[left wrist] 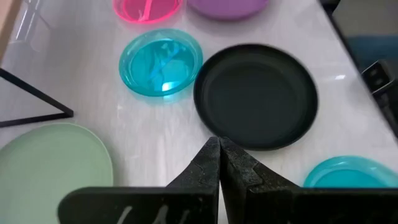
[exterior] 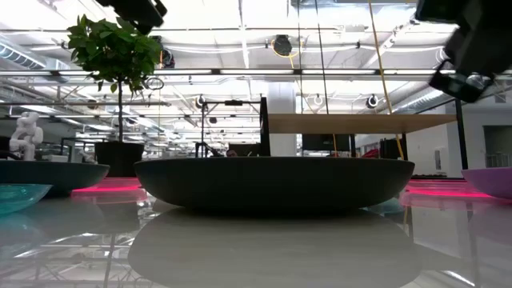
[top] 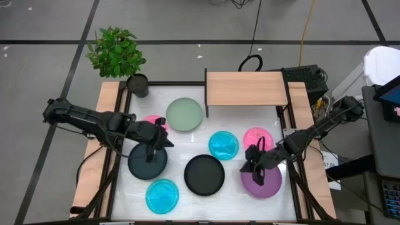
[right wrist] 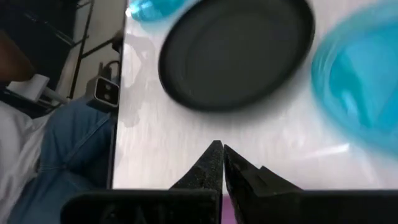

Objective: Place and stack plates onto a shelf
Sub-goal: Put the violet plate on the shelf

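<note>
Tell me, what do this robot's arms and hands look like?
Both arms are dark, nearly black, built of slim jointed segments with cables running alongside. Each ends in a two-fingered hand: the left hand and the right hand. Seen close, the fingers are matte black wedges tapering to points, with a grainy surface.

Glossy white table [top: 187, 140]; light matt wood shelf [top: 245, 89]; translucent cyan plastic plate [left wrist: 161, 62]; matt black plate [left wrist: 256, 94].

shelf [top: 245, 88] top bare, 8 plates crowding table [top: 187, 140], plant pot [top: 137, 85] at corner
</note>
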